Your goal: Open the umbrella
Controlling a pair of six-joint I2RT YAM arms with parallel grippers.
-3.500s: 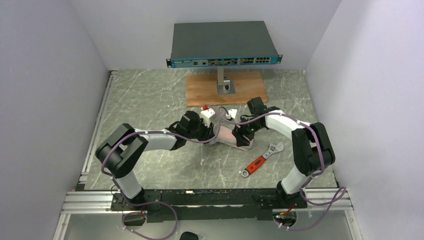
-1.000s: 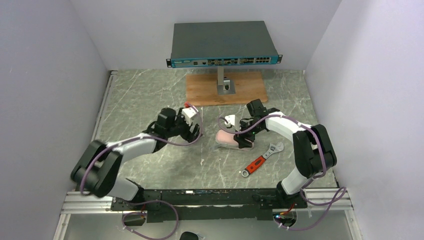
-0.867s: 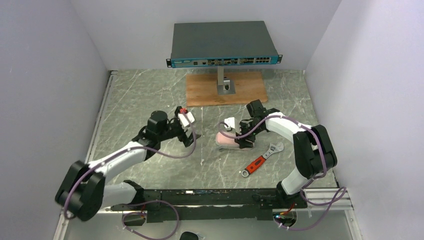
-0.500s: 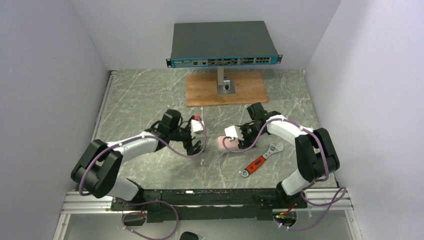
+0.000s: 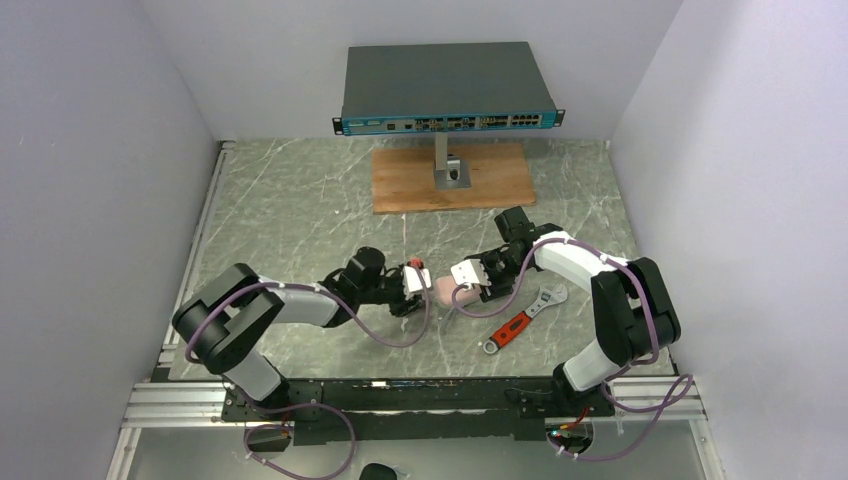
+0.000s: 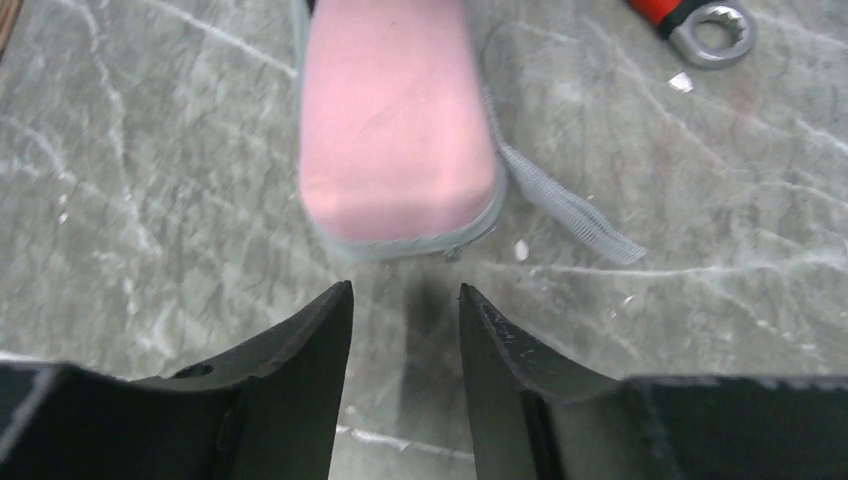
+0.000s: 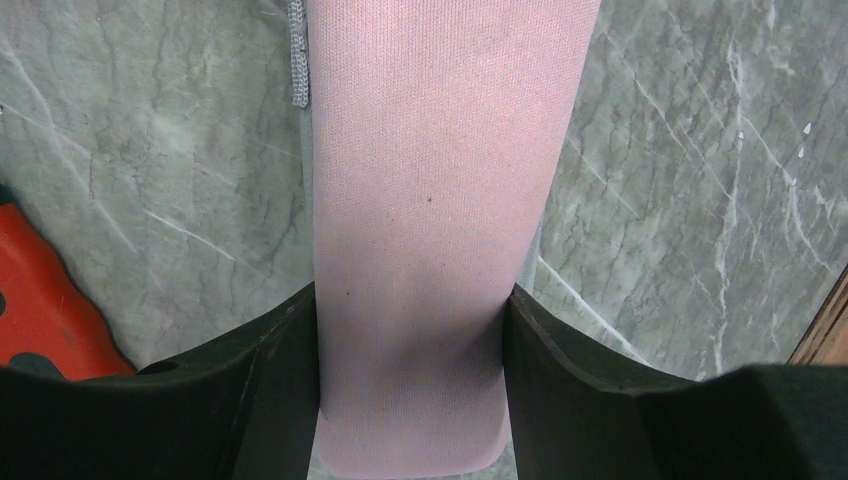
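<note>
The umbrella point(image 5: 443, 290) is collapsed, a short pinkish roll with grey edging, lying on the marble table point(image 5: 300, 200) between the two arms. My right gripper point(image 5: 478, 284) is shut on its far half; in the right wrist view both fingers press the sides of the umbrella point(image 7: 440, 150) around the right gripper point(image 7: 410, 295). My left gripper point(image 5: 426, 294) sits just short of the roll's free end. In the left wrist view the left gripper point(image 6: 405, 295) is open with only table between the fingers, and the umbrella point(image 6: 395, 130) ends a little ahead of the tips. A grey strap point(image 6: 565, 205) trails from the roll.
A red-handled wrench point(image 5: 522, 320) lies on the table right of the umbrella, its ring end point(image 6: 715, 20) seen in the left wrist view. A wooden board point(image 5: 450, 180) with a post carrying a network switch point(image 5: 447, 88) stands at the back. Walls close both sides.
My left arm, which had swung off to the left, has come back in and now sits at the umbrella's end. The right gripper has turned but stayed in about the same place.
</note>
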